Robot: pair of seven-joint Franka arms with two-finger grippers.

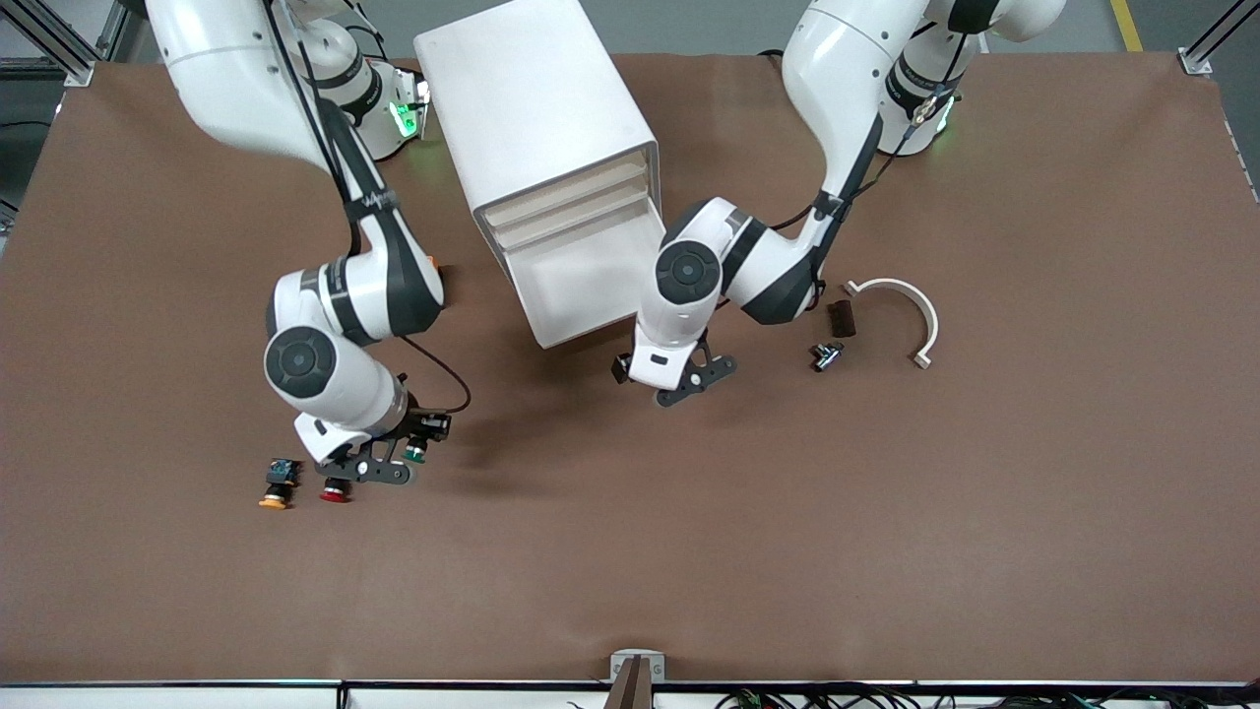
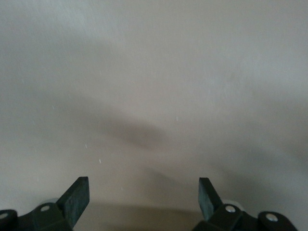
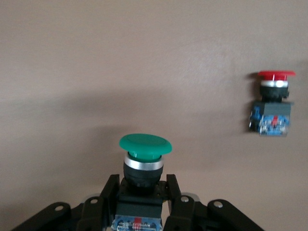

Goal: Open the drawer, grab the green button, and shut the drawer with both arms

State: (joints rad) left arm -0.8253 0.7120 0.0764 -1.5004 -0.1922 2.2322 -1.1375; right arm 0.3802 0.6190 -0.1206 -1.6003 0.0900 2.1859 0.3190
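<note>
**Green button in our right hand, left hand wide at the cabinet**

While our right arm [image 1: 325, 325] reaches down toward its own end of the bench [image 1: 886, 551], our right hand [image 1: 394, 463] has its fingers [image 3: 108, 192] closed on the black body of the button [image 3: 144, 159]. In the right wrist view the green cap points away from the hand and the bluish back end sits down between the fingers, with the long axis of the button running crosswise to the hand. In the front view the green cap shows just at the hand's tip, low over the brown surface.

Beside that hand, two more buttons lie on the bench: a red-capped button [image 1: 336, 491] just beside the hand and an orange-capped button [image 1: 279, 484] one step farther toward the right arm's end. Both have their caps toward the front camera.

Our left arm [image 1: 748, 266] bends down in front of the white drawer cabinet [image 1: 541, 148], and our left hand [image 1: 679, 379] hangs by the lowest drawer front [image 1: 591, 286]. Its fingers [image 2: 77, 195] stand wide apart with nothing between them, and the wrist camera sees only a pale flat surface close up.

Toward the left arm's end lie a curved white bracket [image 1: 911, 310], a small dark block [image 1: 841, 317] and a small black metal part [image 1: 825, 354]
</note>
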